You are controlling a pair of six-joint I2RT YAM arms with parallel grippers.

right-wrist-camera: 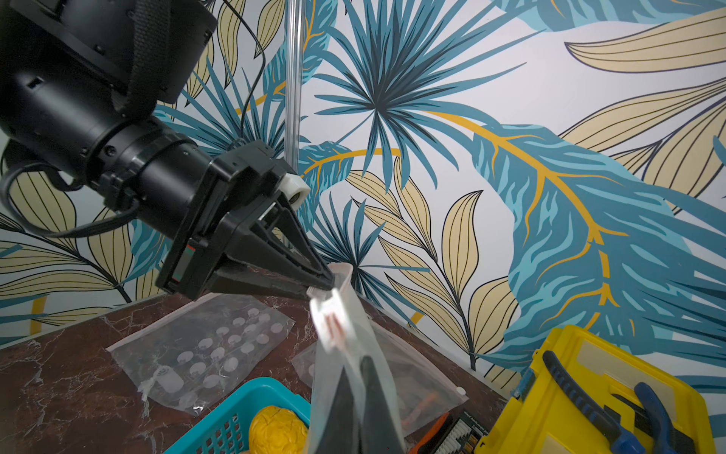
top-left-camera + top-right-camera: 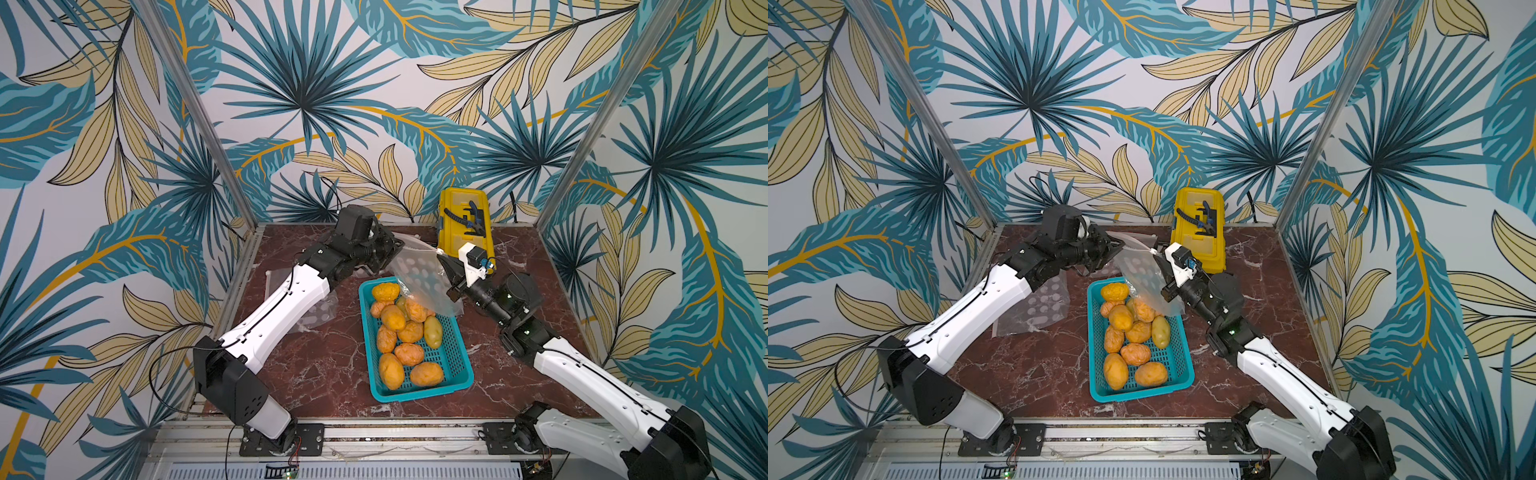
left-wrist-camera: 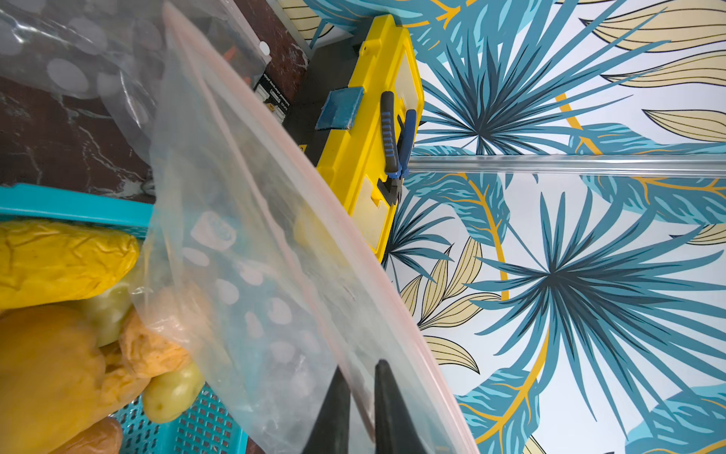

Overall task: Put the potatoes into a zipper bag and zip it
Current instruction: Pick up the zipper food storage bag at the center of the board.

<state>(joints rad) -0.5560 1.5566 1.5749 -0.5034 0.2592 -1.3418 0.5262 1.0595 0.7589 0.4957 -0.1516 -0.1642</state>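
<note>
A clear zipper bag (image 2: 419,274) with white dots hangs over the far end of a teal basket (image 2: 367,332), stretched between both grippers. My left gripper (image 2: 398,246) is shut on one top corner of the bag; in the left wrist view the pink zip rim (image 3: 275,220) runs between its fingertips (image 3: 361,369). My right gripper (image 2: 441,257) is shut on the opposite corner, with plastic pinched between its fingertips (image 1: 356,367). Several yellow-orange potatoes (image 2: 399,336) lie in the basket below the bag. No potato shows inside the bag.
A yellow toolbox (image 2: 465,224) with blue-handled pliers stands at the back, right behind the right gripper. Another clear dotted bag (image 2: 1042,307) lies flat on the marble table under the left arm. A third bag (image 1: 424,385) lies by the toolbox. Aluminium posts flank the table.
</note>
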